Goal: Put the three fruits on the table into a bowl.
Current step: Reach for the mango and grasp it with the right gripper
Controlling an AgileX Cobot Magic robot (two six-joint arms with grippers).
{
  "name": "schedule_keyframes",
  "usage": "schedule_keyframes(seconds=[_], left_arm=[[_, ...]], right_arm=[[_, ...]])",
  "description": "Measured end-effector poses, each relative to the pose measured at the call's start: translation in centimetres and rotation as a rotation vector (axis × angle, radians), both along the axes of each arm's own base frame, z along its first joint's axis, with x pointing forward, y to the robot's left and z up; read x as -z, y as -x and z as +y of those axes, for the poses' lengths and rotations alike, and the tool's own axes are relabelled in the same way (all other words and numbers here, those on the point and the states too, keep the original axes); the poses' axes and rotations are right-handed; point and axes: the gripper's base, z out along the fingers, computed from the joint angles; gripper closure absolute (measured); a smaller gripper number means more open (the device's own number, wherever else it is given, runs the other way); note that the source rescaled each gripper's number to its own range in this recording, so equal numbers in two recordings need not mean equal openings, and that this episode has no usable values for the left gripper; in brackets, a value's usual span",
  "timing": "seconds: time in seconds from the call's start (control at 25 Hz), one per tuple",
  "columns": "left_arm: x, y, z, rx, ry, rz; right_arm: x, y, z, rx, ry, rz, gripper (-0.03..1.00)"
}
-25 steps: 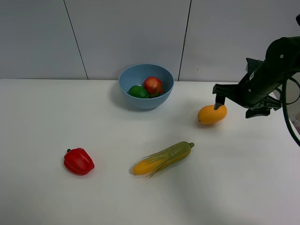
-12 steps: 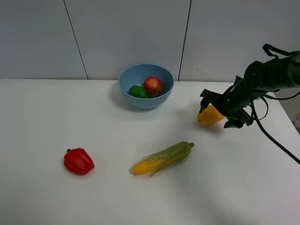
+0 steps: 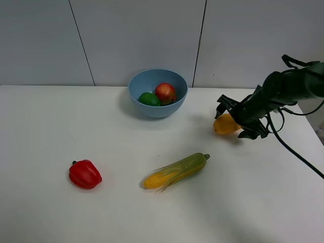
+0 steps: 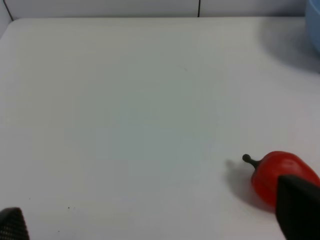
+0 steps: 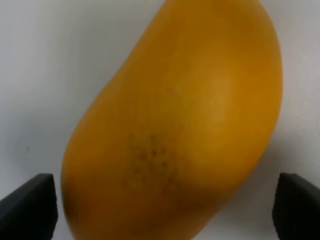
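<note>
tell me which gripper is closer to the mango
Right. The right gripper sits at the mango, jaws open on either side of it. The left gripper is over by the red bell pepper, far across the table.

Grey panelled wall [image 3: 136, 35] — thin dark seams [image 3: 82, 43].

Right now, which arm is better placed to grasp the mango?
Right. The right gripper is open astride the mango, one finger each side. The left gripper is far off, near the bell pepper.
</note>
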Motion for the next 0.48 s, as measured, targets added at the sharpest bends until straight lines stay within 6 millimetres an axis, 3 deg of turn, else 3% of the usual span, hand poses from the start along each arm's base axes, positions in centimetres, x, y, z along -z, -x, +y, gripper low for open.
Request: schedule_keyframes(seconds=[0.12,0.24,0.4,0.44,0.48], left_arm=[[0.0,0.0,0.0,0.0,0.0,0.0],[0.0,0.0,0.0,0.0,0.0,0.0],[0.0,0.0,0.0,0.0,0.0,0.0],[0.0,0.0,0.0,0.0,0.0,0.0],[0.0,0.0,0.0,0.0,0.0,0.0]], right_arm=[[0.6,-0.1,0.0,0.026,-0.016,0.012,0.39],[1.2,-0.2,0.0,0.043,-0.024,0.016,0.56],[1.5,-0.4,-0.1,0.049,-0.021,0.009,0.89],[1.5,-0.4,-0.1,0.049,-0.021,0.009,0.89],[1.5,-0.5,-0.1,0.058,-0.024,-0.003,0.96]])
